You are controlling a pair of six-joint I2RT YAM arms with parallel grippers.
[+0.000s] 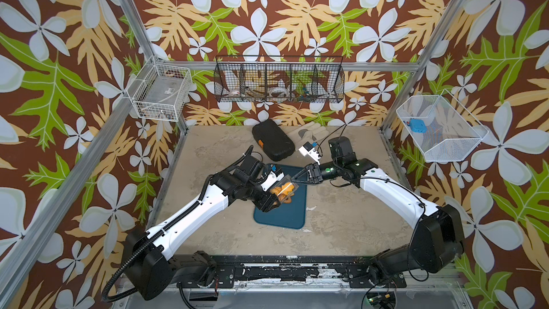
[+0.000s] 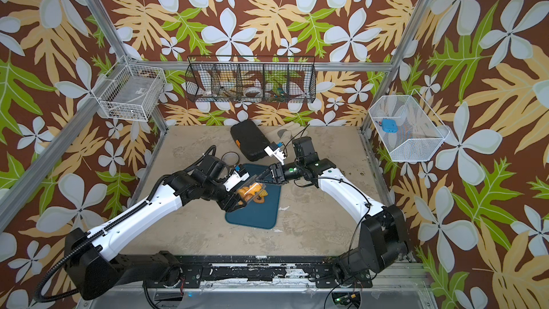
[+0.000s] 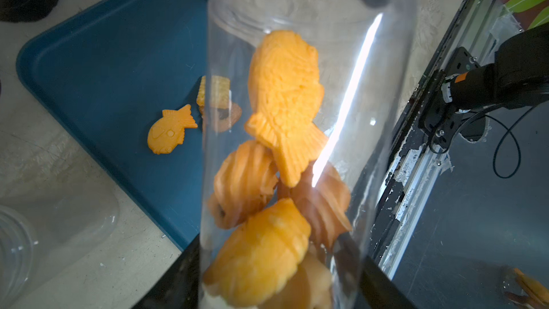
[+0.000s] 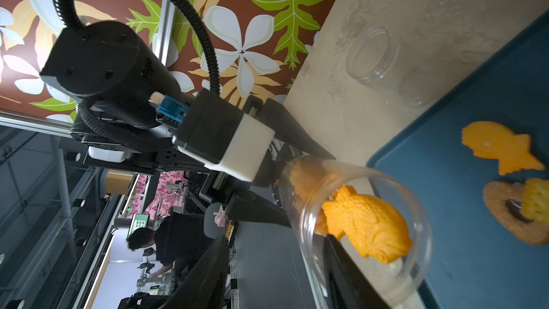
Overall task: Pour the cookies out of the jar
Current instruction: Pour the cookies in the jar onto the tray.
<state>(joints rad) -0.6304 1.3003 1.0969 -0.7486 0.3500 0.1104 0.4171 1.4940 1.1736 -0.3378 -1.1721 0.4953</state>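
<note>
My left end effector (image 1: 275, 200) is clamped on the clear jar (image 1: 285, 189), tipped over the blue tray (image 1: 285, 216) beneath it. Most cookies (image 3: 285, 99) sit inside, and three lie on the tray. The right end effector (image 1: 294, 180) is at the jar's mouth, its fingers apart.

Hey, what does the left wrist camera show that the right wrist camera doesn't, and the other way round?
Only the left wrist view: the clear plastic jar seen from the side, with ridged orange cookies piled toward its closed end.
Only the right wrist view: the jar's open mouth seen end-on, the left arm's white camera block, and a dark-haired person in the background.
Both: the blue tray, the orange fish-shaped cookie lying on it, and a second fish cookie near the jar's mouth.
</note>
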